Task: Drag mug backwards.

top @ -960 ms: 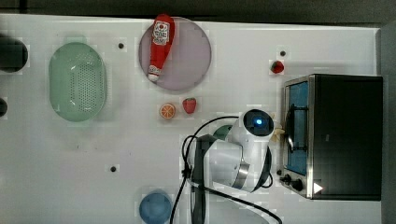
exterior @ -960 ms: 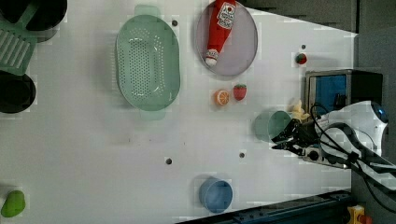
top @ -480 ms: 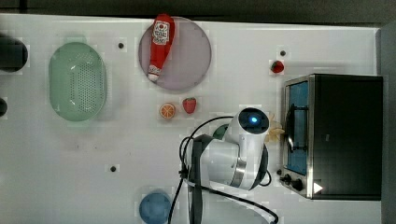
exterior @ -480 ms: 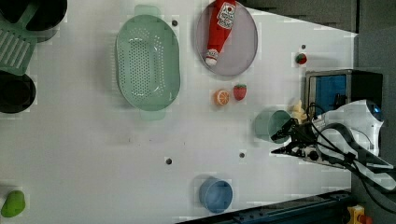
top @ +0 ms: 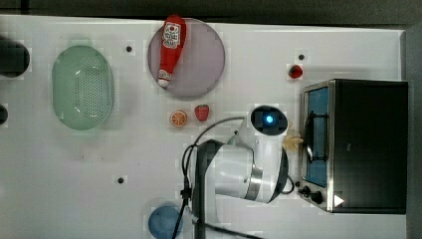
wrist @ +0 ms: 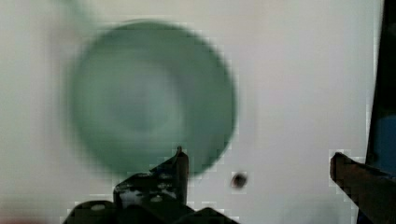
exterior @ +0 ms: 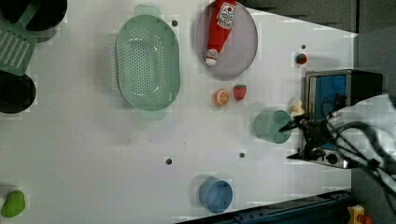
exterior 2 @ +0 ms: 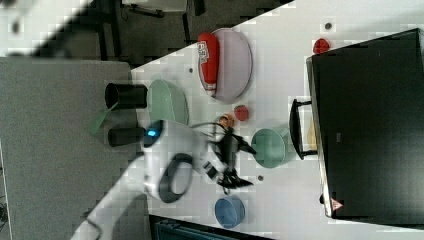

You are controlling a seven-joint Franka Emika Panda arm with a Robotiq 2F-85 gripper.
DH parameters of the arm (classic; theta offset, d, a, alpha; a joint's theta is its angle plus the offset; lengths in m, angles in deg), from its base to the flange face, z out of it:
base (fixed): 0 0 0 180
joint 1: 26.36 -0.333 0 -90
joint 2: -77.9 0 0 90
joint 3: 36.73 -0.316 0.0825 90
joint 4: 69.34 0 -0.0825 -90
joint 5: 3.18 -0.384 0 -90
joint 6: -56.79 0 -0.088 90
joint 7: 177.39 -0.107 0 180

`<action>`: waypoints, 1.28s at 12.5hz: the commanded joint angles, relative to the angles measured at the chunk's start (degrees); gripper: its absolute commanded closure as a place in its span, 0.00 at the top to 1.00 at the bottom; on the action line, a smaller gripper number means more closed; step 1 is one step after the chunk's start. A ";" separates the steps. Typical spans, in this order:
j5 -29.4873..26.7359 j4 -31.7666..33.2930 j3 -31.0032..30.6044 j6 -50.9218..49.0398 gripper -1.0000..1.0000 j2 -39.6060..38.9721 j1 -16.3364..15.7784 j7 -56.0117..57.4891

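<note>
- Mug, green and round, stands upright on the white surface, just beside the front of the toaster oven at the left view's right
- Same mug in the right view: just beside the oven's door handle, below the strawberry and the orange slice
- Tool released, fingers spread wide; upper fingertip sits at the mug's rim in the left view, lower one well off it; nothing gripped
- Wrist view: mug seen from above, blurred; one finger overlaps its edge, the other stands far to the side
- Top view: the white arm covers the mug's spot
- Ketchup bottle lies on the grey plate at the left view's top
- Pale green perforated basket lies to the left view's left of the plate
- Blue cup near the left view's bottom edge, well apart from the mug
</note>
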 commanded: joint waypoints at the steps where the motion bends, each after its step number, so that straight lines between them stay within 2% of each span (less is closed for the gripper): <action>1: 0.96 -11.96 -1.82 -5.94 1.00 10.69 -2.25 18.01; 3: 0.96 -18.34 -3.78 -13.74 1.00 14.02 -2.28 26.24; 6: 0.94 -23.72 -4.18 -26.12 1.00 17.09 -2.27 26.47; 16: 0.94 -26.29 -3.67 -26.01 1.00 21.38 -1.98 26.47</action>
